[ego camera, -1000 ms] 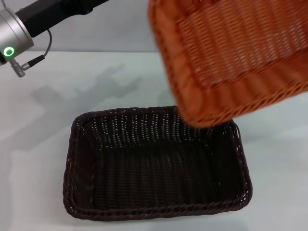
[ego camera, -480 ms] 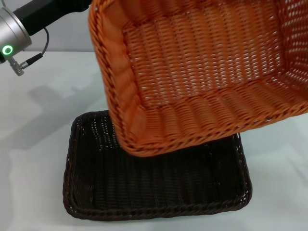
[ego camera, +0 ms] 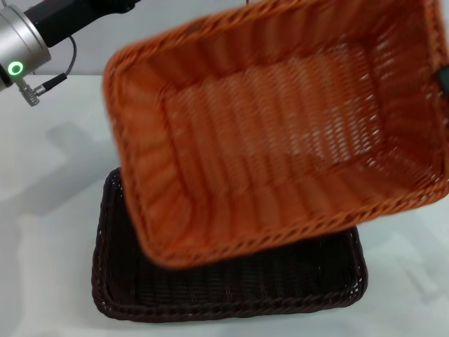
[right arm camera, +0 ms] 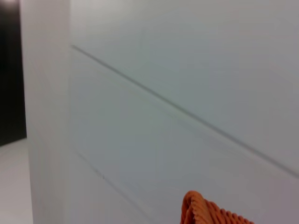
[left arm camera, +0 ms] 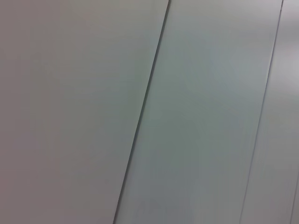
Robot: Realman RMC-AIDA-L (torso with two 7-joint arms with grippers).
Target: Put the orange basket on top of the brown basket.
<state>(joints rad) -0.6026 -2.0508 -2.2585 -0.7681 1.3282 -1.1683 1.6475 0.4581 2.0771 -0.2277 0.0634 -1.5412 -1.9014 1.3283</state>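
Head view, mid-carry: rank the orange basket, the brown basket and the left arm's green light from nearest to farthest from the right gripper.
From the right gripper at the right edge:
1. orange basket, against it, tilted in the air.
2. brown basket, lower, on the table.
3. green light on the parked left arm, far upper left.

A pale, glossy white desk (ego camera: 56, 210) fills the scene, catching soft grey shadows under even light. Behind it rises a plain light wall (left arm camera: 210, 116) of flat panels split by thin dark seams (left arm camera: 140, 121), with a dark gap (right arm camera: 10, 70) beside one panel
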